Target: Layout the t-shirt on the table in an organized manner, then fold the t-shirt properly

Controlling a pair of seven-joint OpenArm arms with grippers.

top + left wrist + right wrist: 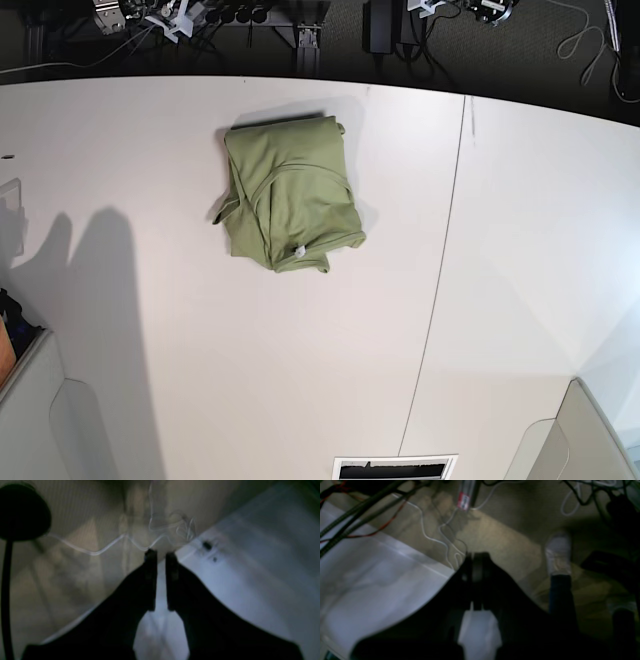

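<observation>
You are looking at the t-shirt point(290, 205) lying bunched in a rough fold on the table point(520, 260), left of its dark seam. Your left gripper point(161, 555) is holding its jaws slightly apart on nothing; your right gripper point(477, 556) is sitting closed, empty.

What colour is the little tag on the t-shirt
White, against the olive-green t-shirt; the tag shows best in the base view.

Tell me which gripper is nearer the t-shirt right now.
Left, probably. In the base view the t-shirt lies left of the table's seam, the left gripper's side. Neither wrist view shows it: that gripper and the right gripper both sit at the table edge.
</observation>
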